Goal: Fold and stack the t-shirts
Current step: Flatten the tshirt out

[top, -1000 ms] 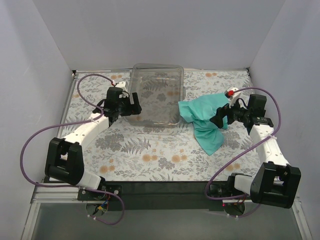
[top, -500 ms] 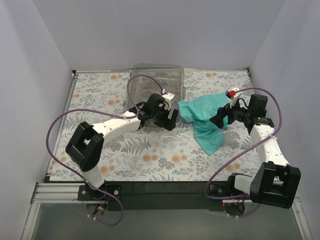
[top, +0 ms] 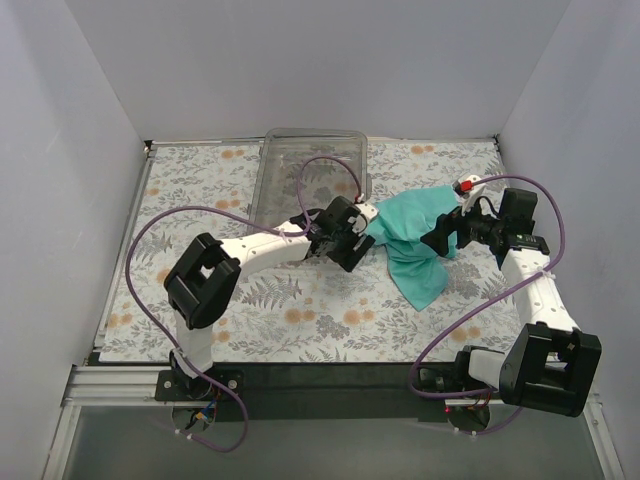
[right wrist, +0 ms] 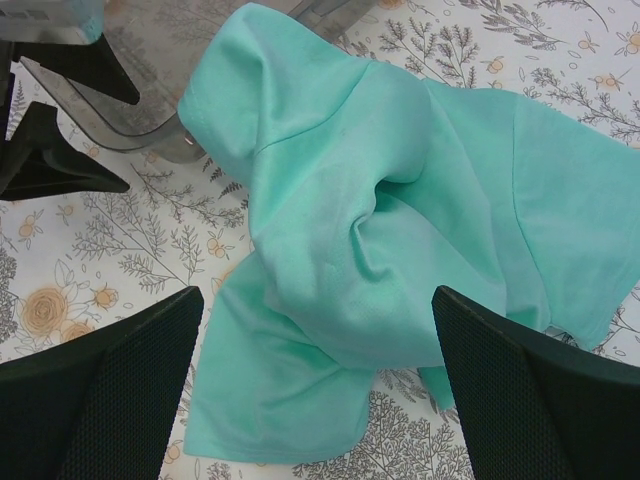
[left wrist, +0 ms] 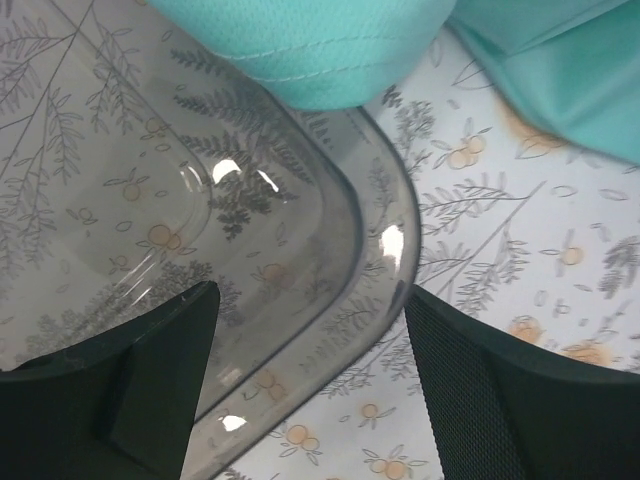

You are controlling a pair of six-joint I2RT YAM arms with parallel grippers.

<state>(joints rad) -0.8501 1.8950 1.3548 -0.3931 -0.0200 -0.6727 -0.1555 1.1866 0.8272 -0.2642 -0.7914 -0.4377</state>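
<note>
**Top external view: teal shirt crumpled at right of centre, both grippers wide open**

From above, the t-shirt (top: 415,243) sits in a crumpled heap on the floral table (top: 300,310), right of the middle of the frame. One flap trails down toward the lower right. It isn't folded at all, just bunched up.

The left gripper (top: 347,240) is at the centre of the frame, right at the shirt's left edge and over the near right corner of the clear plastic bin (top: 300,170). In the left wrist view its two fingers (left wrist: 150,380) are spread far apart with nothing between them. Only the bin (left wrist: 200,200) corner shows underneath, and the shirt's hem (left wrist: 320,50) overlaps the bin rim along the top edge of the frame.

The right gripper (top: 440,238) is at the shirt's right side. In the right wrist view its fingers (right wrist: 100,400) are also splayed wide at the bottom corners, holding nothing, with the shirt (right wrist: 400,200) filling the middle of the frame.
</note>
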